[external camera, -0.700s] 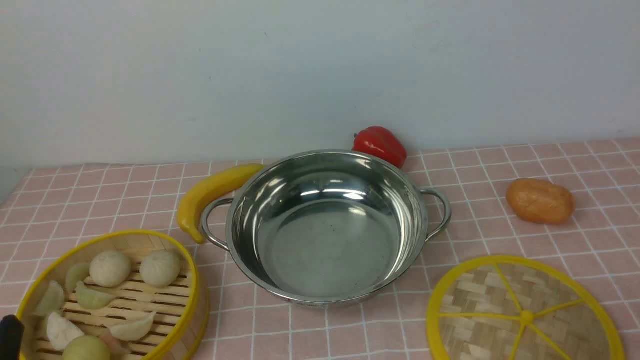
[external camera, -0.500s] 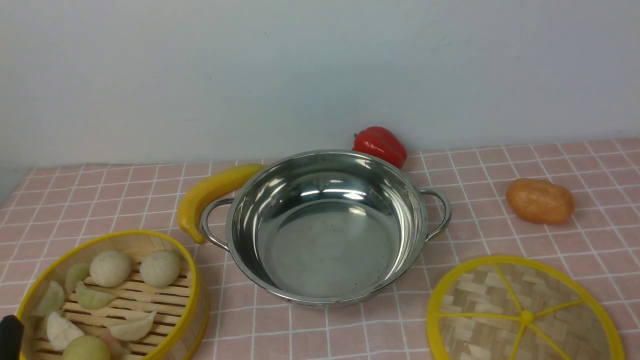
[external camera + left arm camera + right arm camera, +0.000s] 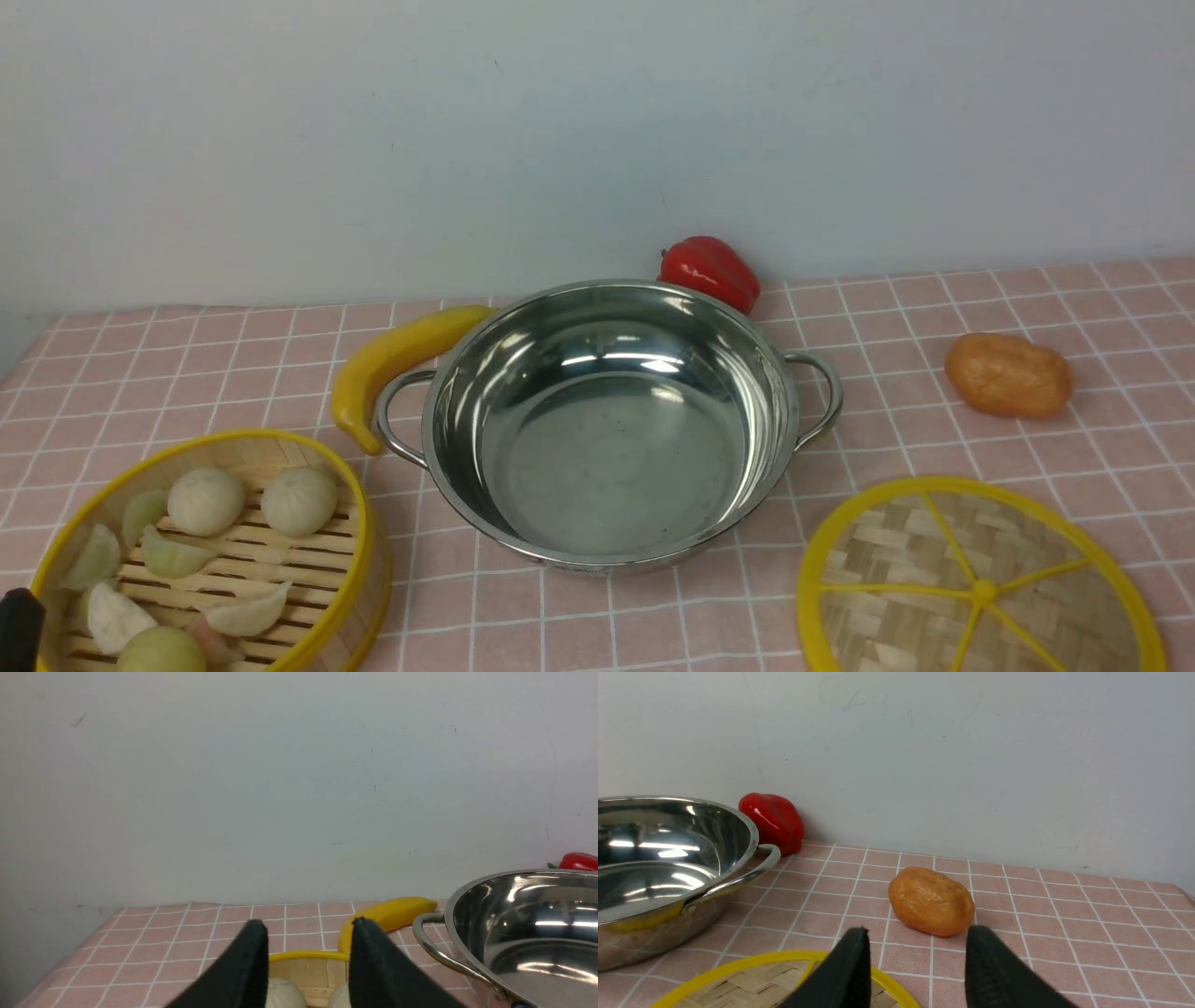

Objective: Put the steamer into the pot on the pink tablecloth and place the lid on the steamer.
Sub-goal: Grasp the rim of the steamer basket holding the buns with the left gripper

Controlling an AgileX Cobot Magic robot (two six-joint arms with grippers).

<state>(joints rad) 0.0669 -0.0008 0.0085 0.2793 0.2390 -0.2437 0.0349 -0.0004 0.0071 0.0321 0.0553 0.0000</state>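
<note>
Left gripper (image 3: 308, 926) at steamer (image 3: 217, 435), lift not yet made.
Left jaws part-open, nothing seen between them, at the steamer's near edge, front-left of pot (image 3: 607, 448). Right gripper (image 3: 919, 933) part-open, empty, over lid (image 3: 980, 579), front-right of pot. Advice: pinch the steamer wall firmly, lift level so no bun rolls, clear the pot rim, lower centred. Pot sits empty on cloth (image 3: 934, 420).

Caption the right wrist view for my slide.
Open right pincer by the lid, empty pot beside it, on the pink tablecloth.
</note>
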